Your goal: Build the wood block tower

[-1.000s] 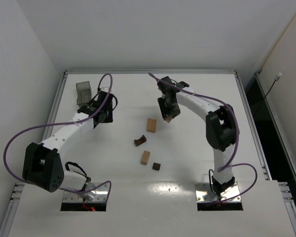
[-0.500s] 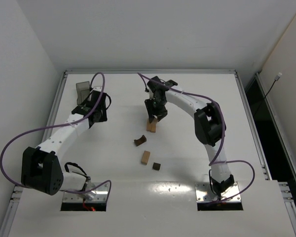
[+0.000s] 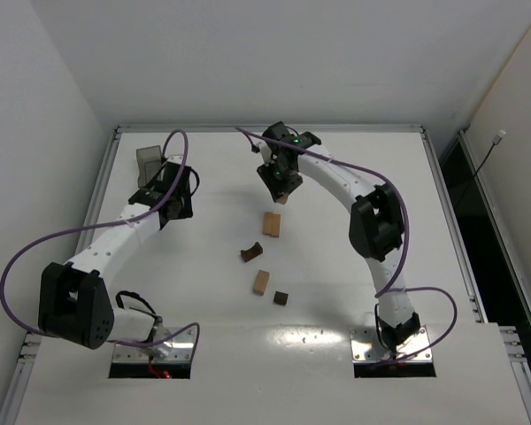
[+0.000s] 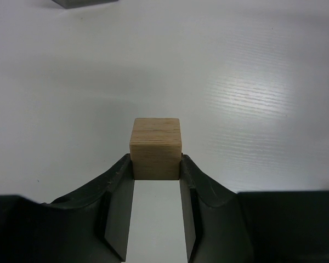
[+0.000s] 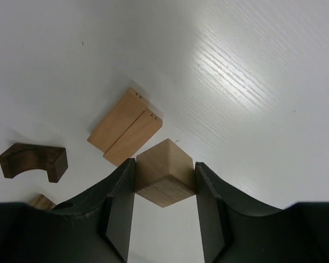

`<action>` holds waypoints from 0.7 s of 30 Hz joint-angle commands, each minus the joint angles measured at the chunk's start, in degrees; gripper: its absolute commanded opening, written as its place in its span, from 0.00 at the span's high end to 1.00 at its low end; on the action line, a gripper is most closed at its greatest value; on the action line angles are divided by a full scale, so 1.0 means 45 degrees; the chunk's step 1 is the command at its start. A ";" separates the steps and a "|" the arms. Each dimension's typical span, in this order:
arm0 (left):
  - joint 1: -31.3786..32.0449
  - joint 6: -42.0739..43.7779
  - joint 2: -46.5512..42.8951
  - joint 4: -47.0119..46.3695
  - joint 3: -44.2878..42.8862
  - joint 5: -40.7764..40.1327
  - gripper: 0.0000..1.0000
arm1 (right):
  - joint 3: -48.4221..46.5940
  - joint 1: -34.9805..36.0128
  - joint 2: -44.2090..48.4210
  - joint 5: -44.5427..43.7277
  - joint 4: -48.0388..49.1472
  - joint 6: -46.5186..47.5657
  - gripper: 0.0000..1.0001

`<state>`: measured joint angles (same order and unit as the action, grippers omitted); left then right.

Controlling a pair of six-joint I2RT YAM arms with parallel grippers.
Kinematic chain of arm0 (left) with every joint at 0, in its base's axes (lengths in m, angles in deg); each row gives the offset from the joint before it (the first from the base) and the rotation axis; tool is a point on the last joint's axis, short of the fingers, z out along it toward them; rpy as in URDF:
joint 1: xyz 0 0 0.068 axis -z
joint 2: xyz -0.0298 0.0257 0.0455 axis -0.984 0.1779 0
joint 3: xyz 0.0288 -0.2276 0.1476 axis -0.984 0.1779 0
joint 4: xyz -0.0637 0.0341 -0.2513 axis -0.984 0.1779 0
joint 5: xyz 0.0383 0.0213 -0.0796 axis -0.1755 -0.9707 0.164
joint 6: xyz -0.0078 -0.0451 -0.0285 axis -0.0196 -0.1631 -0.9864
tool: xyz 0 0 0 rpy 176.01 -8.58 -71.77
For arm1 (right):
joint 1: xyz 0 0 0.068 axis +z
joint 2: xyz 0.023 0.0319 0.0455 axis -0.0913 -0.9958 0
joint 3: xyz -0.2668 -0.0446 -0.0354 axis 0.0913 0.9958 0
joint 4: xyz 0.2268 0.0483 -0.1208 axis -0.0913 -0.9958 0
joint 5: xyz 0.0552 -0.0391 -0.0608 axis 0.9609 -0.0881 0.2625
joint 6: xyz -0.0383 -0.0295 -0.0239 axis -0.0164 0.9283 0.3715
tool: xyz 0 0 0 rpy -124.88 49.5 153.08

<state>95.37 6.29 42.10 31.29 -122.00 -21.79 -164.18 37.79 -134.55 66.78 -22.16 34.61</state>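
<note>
My left gripper (image 4: 156, 164) is shut on a light tan wooden cube (image 4: 156, 148), held well above the bare table. In the top view it sits at the far left (image 3: 177, 184). My right gripper (image 5: 164, 176) is shut on a second tan cube (image 5: 164, 170), turned corner-on between the fingers. In the top view the right gripper (image 3: 281, 189) hangs just beyond two tan bars (image 3: 271, 223) lying flat side by side (image 5: 125, 127). A dark brown arch (image 3: 251, 253) (image 5: 33, 160), another tan block (image 3: 261, 282) and a small dark cube (image 3: 281, 298) lie loose nearer the bases. No stack stands.
A translucent grey bin (image 3: 148, 161) stands at the far left, just beyond the left gripper; its corner shows at the top of the left wrist view (image 4: 82, 2). A raised rim (image 3: 265, 129) bounds the table on the far side.
The right arm swung left with its cube to just above the two bars, then drew back toward the far side. The left arm shifted slightly left and farther back, cube still gripped.
</note>
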 commanded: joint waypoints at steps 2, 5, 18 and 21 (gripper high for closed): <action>-0.0170 0.0050 -0.0015 -0.0341 -0.0001 0.0051 1.00 | -0.0425 0.0480 -0.0601 -0.0047 -0.0140 0.0252 1.00; -0.0286 0.0050 -0.0015 -0.0341 -0.0001 0.0051 1.00 | -0.0581 0.0773 -0.1049 0.0090 -0.0257 0.0252 1.00; -0.0287 0.0050 -0.0015 -0.0341 -0.0001 0.0168 1.00 | -0.0698 0.1027 -0.1557 -0.0028 -0.0257 0.0252 1.00; -0.0287 0.0050 -0.0015 -0.0341 0.0116 0.0168 1.00 | -0.0698 0.1027 -0.1693 -0.0144 -0.0257 0.0387 1.00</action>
<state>94.76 6.29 42.10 31.27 -121.82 -21.33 -164.88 42.53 -141.65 66.93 -23.38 35.44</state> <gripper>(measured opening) 0.309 0.394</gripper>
